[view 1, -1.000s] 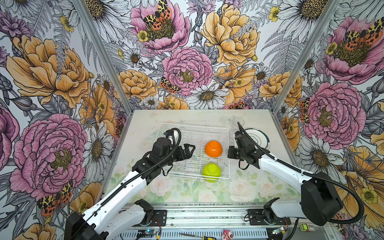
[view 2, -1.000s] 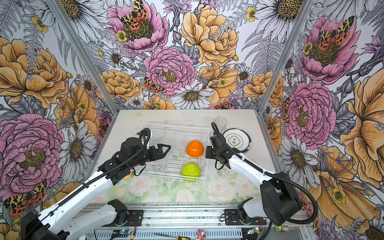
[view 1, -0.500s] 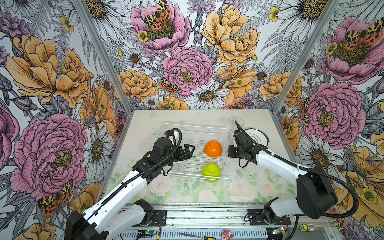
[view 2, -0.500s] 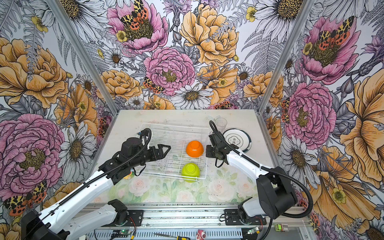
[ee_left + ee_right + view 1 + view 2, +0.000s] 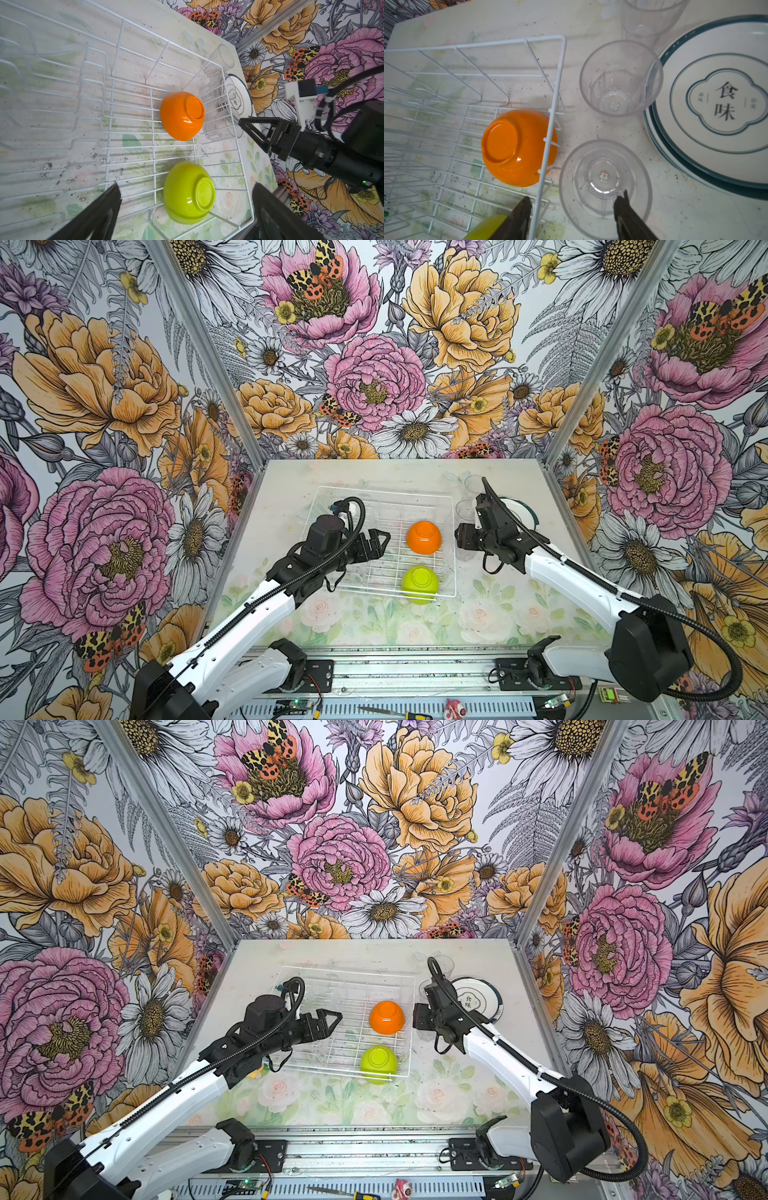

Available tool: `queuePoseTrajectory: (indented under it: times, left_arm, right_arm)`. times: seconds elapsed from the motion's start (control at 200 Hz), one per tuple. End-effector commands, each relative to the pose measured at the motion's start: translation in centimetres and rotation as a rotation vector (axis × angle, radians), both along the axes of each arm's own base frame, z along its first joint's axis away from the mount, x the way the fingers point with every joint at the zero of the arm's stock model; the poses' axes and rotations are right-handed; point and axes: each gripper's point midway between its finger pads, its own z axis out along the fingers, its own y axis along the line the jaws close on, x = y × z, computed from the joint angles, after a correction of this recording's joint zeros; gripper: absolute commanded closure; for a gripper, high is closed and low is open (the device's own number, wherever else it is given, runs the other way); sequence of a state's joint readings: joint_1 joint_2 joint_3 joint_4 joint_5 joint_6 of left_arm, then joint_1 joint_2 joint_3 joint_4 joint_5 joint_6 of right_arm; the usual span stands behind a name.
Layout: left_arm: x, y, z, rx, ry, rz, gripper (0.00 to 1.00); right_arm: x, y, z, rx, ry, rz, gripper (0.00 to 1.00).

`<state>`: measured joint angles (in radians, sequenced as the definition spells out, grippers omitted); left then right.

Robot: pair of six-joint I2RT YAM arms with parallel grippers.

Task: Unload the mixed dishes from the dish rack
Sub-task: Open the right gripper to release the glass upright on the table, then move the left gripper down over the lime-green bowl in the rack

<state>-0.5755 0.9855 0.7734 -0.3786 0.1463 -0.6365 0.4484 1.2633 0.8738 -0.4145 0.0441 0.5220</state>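
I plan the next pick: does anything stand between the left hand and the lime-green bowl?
Nothing visible. The open left hand hovers over the dish rack, with only bare wire floor before the upturned lime-green bowl.

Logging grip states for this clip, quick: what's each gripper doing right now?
Left gripper: open, empty, over the rack.
Right gripper: open, holding nothing, over a clear cup.

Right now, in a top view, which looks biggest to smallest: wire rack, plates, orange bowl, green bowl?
1. Dish rack, clearly largest.
2. Plates, partly hidden by the right arm.
3. Orange bowl and lime-green bowl: alike, no ranking.
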Motion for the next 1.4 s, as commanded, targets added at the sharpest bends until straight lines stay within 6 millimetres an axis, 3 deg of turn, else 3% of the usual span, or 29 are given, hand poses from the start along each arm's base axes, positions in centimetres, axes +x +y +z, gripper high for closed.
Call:
queuePoseTrajectory:
  times: [0.0, 0.115, 0.23, 0.48, 0.766, 1.056, 1.396]
  left_arm:
    - [-0.1, -0.6, 0.3, 0.012, -0.015, -0.022, 0.01]
    - [-0.5, -1.2, 0.3, 0.010, -0.011, -0.039, 0.01]
    - [-1.0, -1.8, -0.4, 0.017, 0.006, -0.066, 0.01]
    - [-1.8, -3.3, -1.7, 0.041, 0.037, -0.115, 0.01]
    - [-2.8, -5.1, -3.9, 0.051, 0.121, -0.188, 0.05]
    - [-3.3, -6.8, -6.5, 0.044, 0.218, -0.240, 0.11]
    - [-3.7, -8.9, -9.3, 0.060, 0.318, -0.328, 0.10]
  right_arm:
    - [-0.1, 0.5, 3.0, 0.069, -0.121, 0.026, 0.25]
    - [-0.9, 0.5, 4.4, 0.120, -0.195, 0.036, 0.10]
    - [-1.8, -0.1, 4.8, 0.143, -0.239, 0.026, 0.01]
    - [-4.5, -0.8, 4.0, 0.250, -0.312, 0.019, 0.01]
    - [-7.4, 2.0, 3.9, 0.491, -0.351, 0.172, 0.01]
    - [-7.8, 2.2, 3.2, 0.495, -0.331, 0.186, 0.01]
    - [-7.9, 1.6, 2.2, 0.470, -0.319, 0.157, 0.01]
